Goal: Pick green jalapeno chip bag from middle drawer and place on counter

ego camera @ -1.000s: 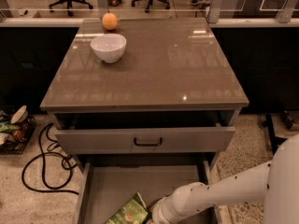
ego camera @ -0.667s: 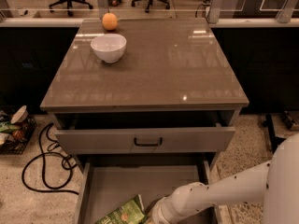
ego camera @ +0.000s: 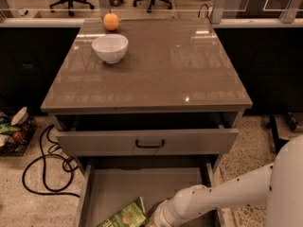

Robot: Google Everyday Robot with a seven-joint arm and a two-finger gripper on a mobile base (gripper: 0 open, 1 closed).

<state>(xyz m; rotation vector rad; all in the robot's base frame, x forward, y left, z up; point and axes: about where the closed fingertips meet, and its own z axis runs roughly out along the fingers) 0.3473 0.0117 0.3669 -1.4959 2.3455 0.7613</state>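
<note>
Your gripper (ego camera: 154, 221) sits low in the wide, shallow grey metal middle drawer (ego camera: 85, 197), at the bottom edge, mostly cut off. You cannot tell if it grips anything. Just beside it lies the crinkly green jalapeno chip bag (ego camera: 125, 216), its lower part cut off too. The bag and the white arm (ego camera: 227, 193) sit about where they were a second ago.

Nothing here can be read — the green jalapeno chip bag (ego camera: 127, 216) in the middle drawer (ego camera: 142, 186) carries pale lettering, too small to make out. The pincer (ego camera: 153, 220) sits just beside it at the picture's bottom edge.
</note>
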